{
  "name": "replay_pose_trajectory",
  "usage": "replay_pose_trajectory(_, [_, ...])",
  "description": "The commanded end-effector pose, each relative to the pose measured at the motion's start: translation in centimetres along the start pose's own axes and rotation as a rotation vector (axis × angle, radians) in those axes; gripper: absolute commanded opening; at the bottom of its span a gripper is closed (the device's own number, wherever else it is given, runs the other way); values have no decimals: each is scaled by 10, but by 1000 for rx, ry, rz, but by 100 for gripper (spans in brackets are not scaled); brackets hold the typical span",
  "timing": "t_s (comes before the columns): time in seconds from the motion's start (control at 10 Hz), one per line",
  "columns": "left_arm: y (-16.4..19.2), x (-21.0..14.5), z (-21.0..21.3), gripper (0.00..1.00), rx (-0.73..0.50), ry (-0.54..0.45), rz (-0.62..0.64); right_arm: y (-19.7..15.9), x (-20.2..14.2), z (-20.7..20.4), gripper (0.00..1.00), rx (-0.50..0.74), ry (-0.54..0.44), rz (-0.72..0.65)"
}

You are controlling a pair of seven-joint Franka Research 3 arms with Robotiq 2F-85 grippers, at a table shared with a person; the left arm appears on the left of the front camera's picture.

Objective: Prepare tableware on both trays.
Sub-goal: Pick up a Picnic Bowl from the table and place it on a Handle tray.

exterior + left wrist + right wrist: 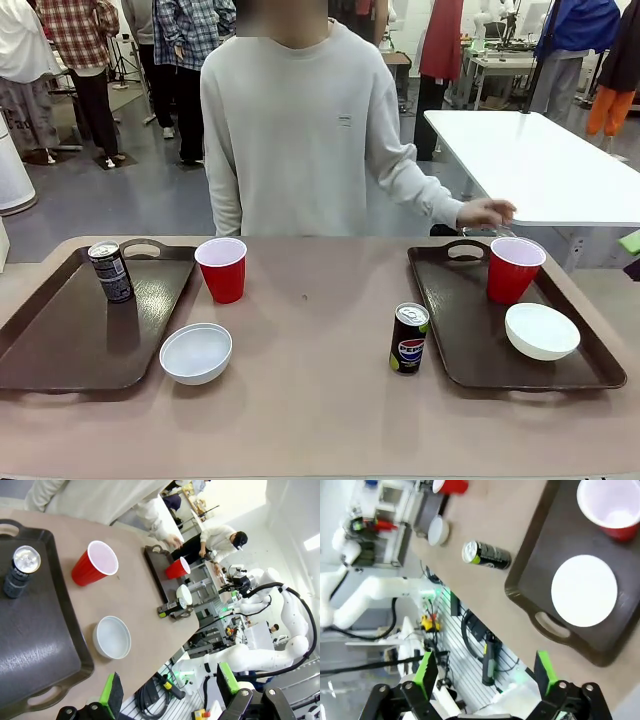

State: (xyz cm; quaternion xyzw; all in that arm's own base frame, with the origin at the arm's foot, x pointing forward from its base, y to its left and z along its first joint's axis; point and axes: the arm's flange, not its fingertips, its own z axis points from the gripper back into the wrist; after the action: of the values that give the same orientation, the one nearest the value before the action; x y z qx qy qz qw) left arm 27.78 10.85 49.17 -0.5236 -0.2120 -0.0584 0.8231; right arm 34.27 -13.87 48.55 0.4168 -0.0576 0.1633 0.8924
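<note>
The left tray (70,340) carries a dark grey can (110,271). Just right of it, on the table, stand a red cup (221,268) and a white bowl (196,352). The right tray (445,320) holds a red cup (514,268) and a white bowl (541,330). A Pepsi can (409,338) stands on the table by that tray's left rim. My left gripper (170,692) hangs open above the table's near edge, beside the bowl (112,637) and tray (35,650). My right gripper (485,675) is open, high off the near end of its tray (550,540) and bowl (584,591).
A person in a light grey sweater stands at the far side, one hand (485,212) just beyond the right tray's far handle. A white table (540,160) stands behind on the right. Bare tabletop (310,300) lies between the trays.
</note>
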Motion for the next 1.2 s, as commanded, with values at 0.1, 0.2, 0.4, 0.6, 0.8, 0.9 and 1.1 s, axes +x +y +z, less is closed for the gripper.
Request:
replay_pose_trajectory(0.1, [1, 1, 0, 100, -18, -11, -26, 2, -48, 28, 100, 60, -220, -230])
replay_pose_trajectory(0.2, [1, 1, 0, 100, -18, -11, -26, -2, -66, 36, 100, 103, -272, -294])
replay_pose_trajectory(0.4, [1, 1, 0, 100, -18, -11, -26, -17, -88, 38, 100, 190, -344, -327])
replay_pose_trajectory(0.6, [1, 1, 0, 100, -18, -11, -26, -33, -71, 31, 100, 272, -446, -395])
replay_pose_trajectory(0.8, [1, 1, 0, 100, -18, -11, -26, -24, -94, 45, 100, 169, -334, -343])
replay_pose_trajectory(0.9, [1, 1, 0, 100, -18, -11, -26, -24, -94, 45, 100, 169, -334, -343])
replay_pose_trajectory(1.1, [1, 1, 0, 100, -18, -11, -26, -24, -94, 45, 100, 169, -334, -343])
